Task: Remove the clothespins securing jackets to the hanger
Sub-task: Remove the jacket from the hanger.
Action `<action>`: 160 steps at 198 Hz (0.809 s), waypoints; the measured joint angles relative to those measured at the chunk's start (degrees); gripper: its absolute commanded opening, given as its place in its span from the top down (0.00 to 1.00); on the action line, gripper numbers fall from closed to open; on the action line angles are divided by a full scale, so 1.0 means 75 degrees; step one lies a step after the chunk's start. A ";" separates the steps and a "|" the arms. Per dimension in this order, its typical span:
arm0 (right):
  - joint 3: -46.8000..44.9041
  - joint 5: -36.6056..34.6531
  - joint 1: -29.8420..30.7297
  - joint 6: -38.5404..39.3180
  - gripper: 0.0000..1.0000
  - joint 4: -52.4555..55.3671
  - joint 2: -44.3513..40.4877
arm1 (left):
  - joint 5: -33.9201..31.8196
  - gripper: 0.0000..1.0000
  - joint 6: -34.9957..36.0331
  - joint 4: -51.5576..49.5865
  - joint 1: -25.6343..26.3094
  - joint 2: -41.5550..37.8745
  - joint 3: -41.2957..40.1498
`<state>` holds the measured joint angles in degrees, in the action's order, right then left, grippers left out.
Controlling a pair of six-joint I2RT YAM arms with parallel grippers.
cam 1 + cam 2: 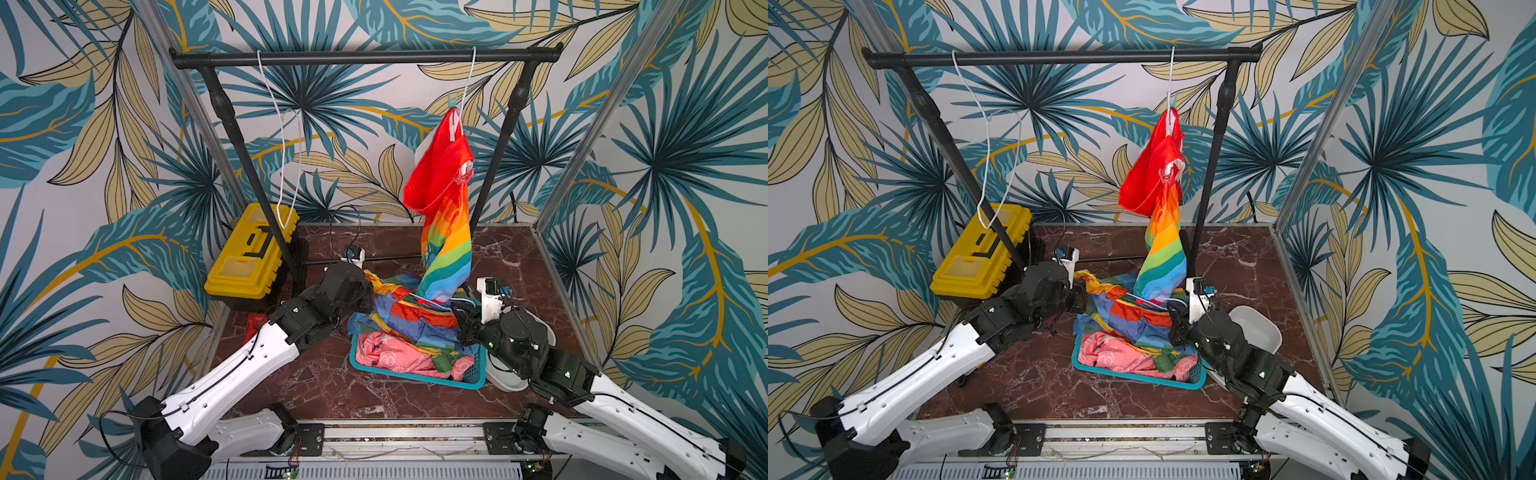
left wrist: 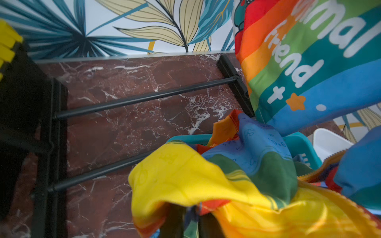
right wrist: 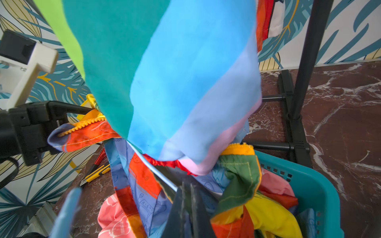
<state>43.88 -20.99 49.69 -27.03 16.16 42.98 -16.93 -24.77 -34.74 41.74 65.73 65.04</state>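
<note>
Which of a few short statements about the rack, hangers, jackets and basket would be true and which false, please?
1. A red-hooded rainbow jacket hangs on the black rack. True.
2. Both white hangers on it carry jackets. False: the hanger near the yellow toolbox is empty.
3. The pink jacket lies in the teal basket. True.
4. The toolbox stands open. False: its lid is closed.
5. The right gripper is shut. True.
</note>
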 measured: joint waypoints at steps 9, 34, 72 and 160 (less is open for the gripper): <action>0.0000 -0.0032 -0.0017 0.0000 1.00 -0.0009 0.0058 | -0.0224 0.69 0.0067 -0.0064 0.0117 -0.0006 -0.0006; 0.0020 -0.0058 -0.0076 0.0006 1.00 -0.0061 0.0283 | -0.0775 0.56 0.0283 -0.0149 0.0388 -0.0154 -0.0111; 0.0061 -0.0044 -0.0169 0.0012 1.00 -0.0111 0.0472 | -0.1288 0.44 0.0545 -0.0166 0.0787 -0.0414 -0.0195; 0.0256 -0.0020 -0.0268 0.0073 1.00 0.0061 0.0714 | -0.1055 0.16 0.0895 -0.0166 0.1084 0.0038 -0.0029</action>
<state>45.80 -21.15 47.68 -26.48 16.62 48.34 -24.84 -18.06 -35.99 49.87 66.02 64.82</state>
